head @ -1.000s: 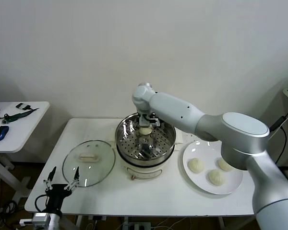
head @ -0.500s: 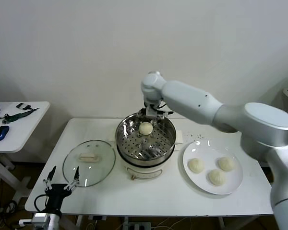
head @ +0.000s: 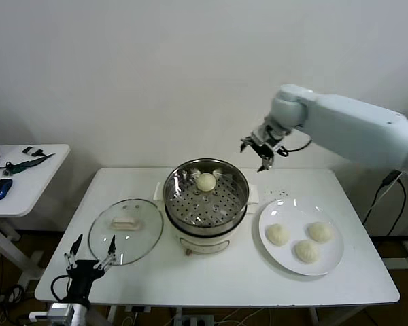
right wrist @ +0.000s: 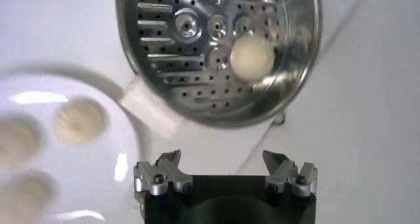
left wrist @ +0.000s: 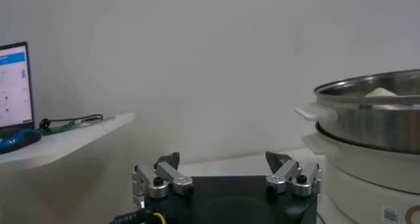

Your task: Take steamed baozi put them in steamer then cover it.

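- The head view is evenly and brightly lit, seemingly from overhead; the pale wall [head: 122,75] carries no hard shadows.
- Soft, short shadows sit under the steamer [head: 205,204] and the white plate [head: 330,261] on the counter [head: 224,278].
- The steamer's steel wall shows bright reflections, and the cover [head: 126,229] gives a faint sheen.
- The left wrist view is dimmer and hazy; the laptop screen [left wrist: 14,84] glows brighter than its surroundings.
- The right wrist view is smeared: the plate and the steamed baozi [right wrist: 79,120] on it look blurred, perhaps from motion, while the baozi [right wrist: 252,54] in the steamer is sharper.
- Glare streaks the plate there.
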`<state>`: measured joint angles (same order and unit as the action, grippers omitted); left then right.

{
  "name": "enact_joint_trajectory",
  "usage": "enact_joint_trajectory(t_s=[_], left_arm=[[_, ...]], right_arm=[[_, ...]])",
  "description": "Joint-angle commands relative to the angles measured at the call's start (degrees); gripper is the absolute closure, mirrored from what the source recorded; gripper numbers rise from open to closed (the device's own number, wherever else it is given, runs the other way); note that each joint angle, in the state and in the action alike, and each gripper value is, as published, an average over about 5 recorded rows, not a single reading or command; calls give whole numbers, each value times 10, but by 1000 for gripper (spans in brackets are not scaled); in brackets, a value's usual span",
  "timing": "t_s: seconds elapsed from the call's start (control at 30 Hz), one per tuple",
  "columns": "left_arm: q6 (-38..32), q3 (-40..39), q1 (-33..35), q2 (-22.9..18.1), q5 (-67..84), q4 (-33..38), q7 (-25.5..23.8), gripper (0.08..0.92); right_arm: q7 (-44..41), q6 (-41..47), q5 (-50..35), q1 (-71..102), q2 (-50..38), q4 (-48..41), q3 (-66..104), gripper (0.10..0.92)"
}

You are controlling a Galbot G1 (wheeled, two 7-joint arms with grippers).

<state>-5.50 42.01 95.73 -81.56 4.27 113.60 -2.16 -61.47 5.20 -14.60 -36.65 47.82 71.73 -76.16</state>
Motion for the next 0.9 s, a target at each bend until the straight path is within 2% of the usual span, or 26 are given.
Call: enact_joint_trajectory(t_s=[0.03, 0.23, 0.47, 0.9], left_arm=[[-1, -1, 5, -2, -3, 4, 0, 177], [-1, 0, 11, -5, -3, 6, 2, 177], [-3, 5, 19, -6, -2, 5, 3, 177], [-5, 10, 26, -7, -1, 2, 4, 177]], right_arm=[[-5, 124, -130, 15, -122, 40, -34, 203], [-8, 117, -65, 137, -134, 26, 29, 203], [4, 108, 9, 277, -104, -13, 131, 203], [7, 95, 39, 328, -23, -75, 163, 203]])
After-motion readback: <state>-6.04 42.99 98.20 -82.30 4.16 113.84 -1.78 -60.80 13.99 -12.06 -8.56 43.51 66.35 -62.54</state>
